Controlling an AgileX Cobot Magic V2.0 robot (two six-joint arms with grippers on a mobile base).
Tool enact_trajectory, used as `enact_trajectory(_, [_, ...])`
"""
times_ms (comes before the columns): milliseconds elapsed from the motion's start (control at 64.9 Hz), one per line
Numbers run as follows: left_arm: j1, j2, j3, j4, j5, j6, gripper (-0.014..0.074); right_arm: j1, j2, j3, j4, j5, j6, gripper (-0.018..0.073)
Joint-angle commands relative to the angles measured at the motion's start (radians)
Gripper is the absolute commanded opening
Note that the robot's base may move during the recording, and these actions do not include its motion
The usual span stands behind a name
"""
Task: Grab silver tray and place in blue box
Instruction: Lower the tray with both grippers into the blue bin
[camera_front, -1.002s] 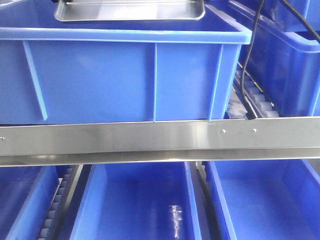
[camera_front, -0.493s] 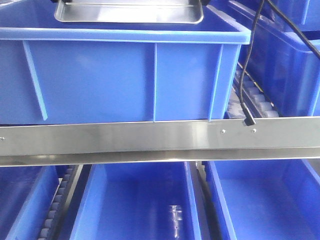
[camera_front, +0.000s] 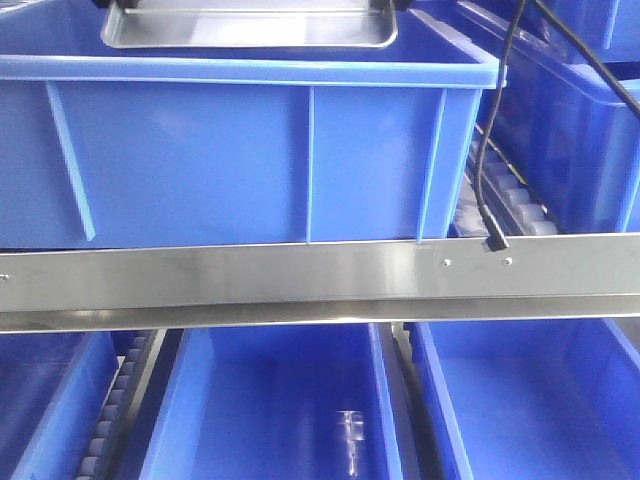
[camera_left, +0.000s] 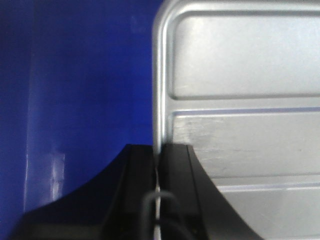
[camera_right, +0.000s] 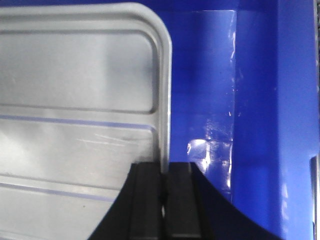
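- The left fingers (camera_left: 159, 172) pinched the left rim of the tray (camera_left: 240, 125), one black finger on each side of the thin edge.
- The right fingers (camera_right: 164, 182) pinched the tray's (camera_right: 75, 125) right rim in the same manner, pressed onto the raised edge.
- Between the two grips the tray lay flat, its stepped centre panel facing up.
- Just outside the left fingers was the blue inner wall of the box (camera_left: 75, 100); just outside the right fingers was the box's (camera_right: 250, 100) opposite wall, with bright glints on it.
- In the front view the tray (camera_front: 250, 28) sat at the top rim of the box (camera_front: 250, 160), its near edge showing above the rim.
- A steel rail (camera_front: 300, 280) ran across below the box, and a black cable (camera_front: 495, 150) hung down at the box's right side.
- More blue crates (camera_front: 280, 410) stood below the rail.
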Motion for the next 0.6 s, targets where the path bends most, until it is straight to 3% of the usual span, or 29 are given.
enact_trajectory(0, [-0.021,-0.047,-0.037,-0.043,-0.073,-0.001,-0.0011,0.018,-0.057,-0.042,0.049,-0.118,-0.006,0.0065])
enact_trajectory(77, [-0.021,-0.047,-0.037,-0.041,-0.062,-0.001,0.0034,0.018,-0.057,-0.042,0.05,-0.118,-0.006,0.0127])
enact_trajectory(170, [-0.021,-0.047,-0.037,-0.041,-0.062,-0.001,0.0216,0.018,-0.057,-0.042,0.05,-0.118,-0.006,0.0271])
enact_trajectory(247, [-0.021,-0.047,-0.037,-0.036,-0.06,-0.003,0.03,0.018,-0.057,-0.042,0.05,-0.11,-0.006,0.0387])
enact_trajectory(339, [-0.014,-0.047,-0.037,-0.014,-0.048,-0.004,0.03,0.014,-0.057,-0.042,0.049,-0.096,-0.006,0.0487])
enact_trajectory(586, [0.035,-0.047,-0.037,-0.001,-0.014,-0.004,0.0263,0.005,-0.057,-0.042,0.041,-0.095,-0.006,0.0489])
